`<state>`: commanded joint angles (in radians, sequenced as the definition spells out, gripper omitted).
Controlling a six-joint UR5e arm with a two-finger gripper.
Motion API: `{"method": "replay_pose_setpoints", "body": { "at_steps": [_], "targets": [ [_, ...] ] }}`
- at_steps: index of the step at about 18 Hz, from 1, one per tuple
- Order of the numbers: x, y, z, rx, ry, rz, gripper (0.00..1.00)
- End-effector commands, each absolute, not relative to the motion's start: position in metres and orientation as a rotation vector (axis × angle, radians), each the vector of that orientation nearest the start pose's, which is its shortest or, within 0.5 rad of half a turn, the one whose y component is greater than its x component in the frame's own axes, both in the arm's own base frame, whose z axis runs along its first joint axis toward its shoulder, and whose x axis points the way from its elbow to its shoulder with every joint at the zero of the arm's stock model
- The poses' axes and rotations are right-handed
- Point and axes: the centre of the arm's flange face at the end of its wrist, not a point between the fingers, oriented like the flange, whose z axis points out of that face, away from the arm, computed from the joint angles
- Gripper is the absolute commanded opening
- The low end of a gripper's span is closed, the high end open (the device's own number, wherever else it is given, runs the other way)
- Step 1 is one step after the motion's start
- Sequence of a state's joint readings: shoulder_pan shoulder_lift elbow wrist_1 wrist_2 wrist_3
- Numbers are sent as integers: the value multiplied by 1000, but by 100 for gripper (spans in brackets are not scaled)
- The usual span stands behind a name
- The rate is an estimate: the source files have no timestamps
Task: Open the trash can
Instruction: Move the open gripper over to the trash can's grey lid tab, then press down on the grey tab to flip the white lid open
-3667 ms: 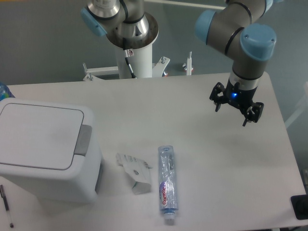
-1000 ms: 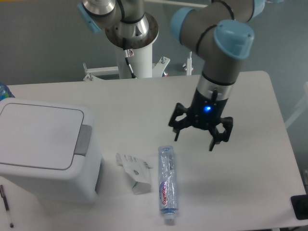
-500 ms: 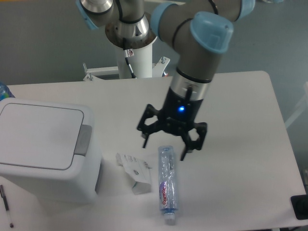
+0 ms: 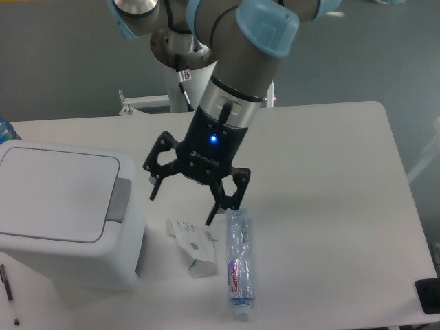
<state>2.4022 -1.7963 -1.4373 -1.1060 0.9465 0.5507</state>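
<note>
The trash can is a large white boxy bin at the left of the table. Its flat white lid is down and its grey push-button tab sits at the lid's right edge. My gripper hangs open and empty above the table, to the right of the tab and apart from it. Its fingers point down over the small white carton.
A crumpled white carton and a clear toothpaste tube lie on the table right of the bin. A pen lies at the front left. A black object sits at the right front edge.
The arm has swept from the far right of the table leftward and nearer, toward the bin. The gripper stays open. The bin's lid has not moved.
</note>
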Motion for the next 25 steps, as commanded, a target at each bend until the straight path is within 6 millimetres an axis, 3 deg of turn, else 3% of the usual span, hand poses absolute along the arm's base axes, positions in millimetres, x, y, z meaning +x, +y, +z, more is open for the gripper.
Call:
{"method": "replay_pose_setpoints", "body": {
  "at_steps": [8, 15, 25],
  "targets": [
    [-299, 565, 485, -2461, -159, -346, 100],
    [-288, 566, 468, -2476, -149, -362, 100],
    [-289, 569, 464, -2456, -149, -325, 100]
  ]
}}
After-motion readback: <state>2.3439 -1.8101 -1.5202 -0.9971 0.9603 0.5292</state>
